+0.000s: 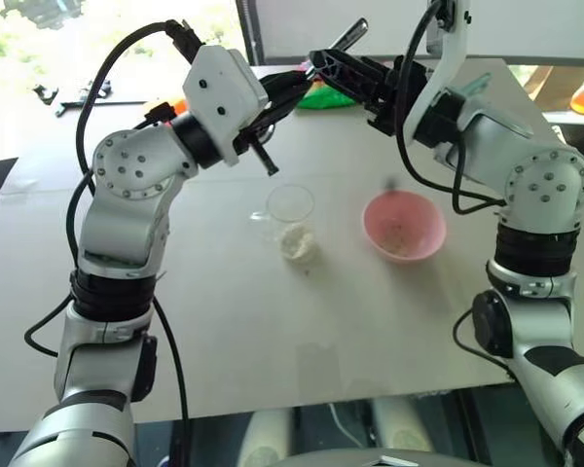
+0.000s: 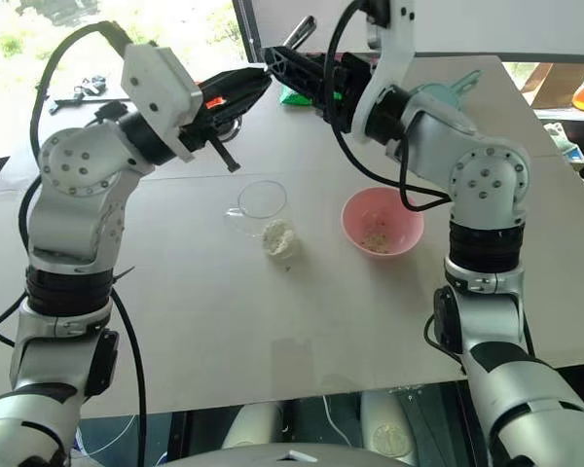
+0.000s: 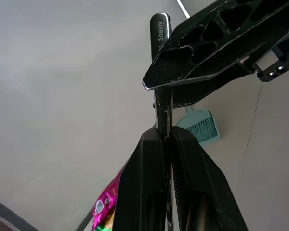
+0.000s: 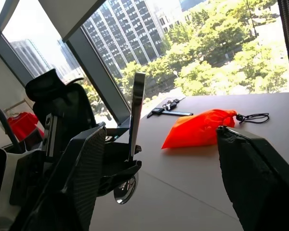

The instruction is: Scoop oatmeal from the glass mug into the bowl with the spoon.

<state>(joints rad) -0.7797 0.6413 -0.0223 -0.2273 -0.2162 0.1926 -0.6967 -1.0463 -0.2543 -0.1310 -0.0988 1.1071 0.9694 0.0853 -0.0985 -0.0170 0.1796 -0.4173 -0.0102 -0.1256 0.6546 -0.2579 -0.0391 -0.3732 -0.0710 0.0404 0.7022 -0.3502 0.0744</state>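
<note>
a: both arms are raised over the far part of the table (image 1: pixel 273 331). the left gripper (image 3: pixel 166 137) has its fingers pressed together on the spoon (image 3: pixel 160 53), pinching the slim handle low down near the oval bowl end, so the long shaft sticks up past the fingertips.

b: and the right gripper (image 4: pixel 159 163)?

a: spread, with a finger on either side of the handle and not yet bearing on it. reads like a hand-over, left to right. to do it well i'd close the right squarely on the flat of the handle, well above the left's pinch, and confirm the hold before the left lets go. polished metal is slick and thin; an off-centre squeeze could let it twist or slip.

b: where are the task things?

a: the glass mug (image 1: pixel 290 216) stands near the table's middle, clear, thin-walled, small side handle toward the robot's left. the oatmeal (image 1: pixel 298 241) is a pale flaky clump low at the mug's near side; whether it lies inside the glass or on the table against it i cannot tell. the bowl (image 1: pixel 404 226) is just beside the mug on the robot's right, apart from it: round, shallow, matte pink, a few specks inside.

b: surface?

a: smooth, pale, flat board. light things would slide on it if nudged.
</note>
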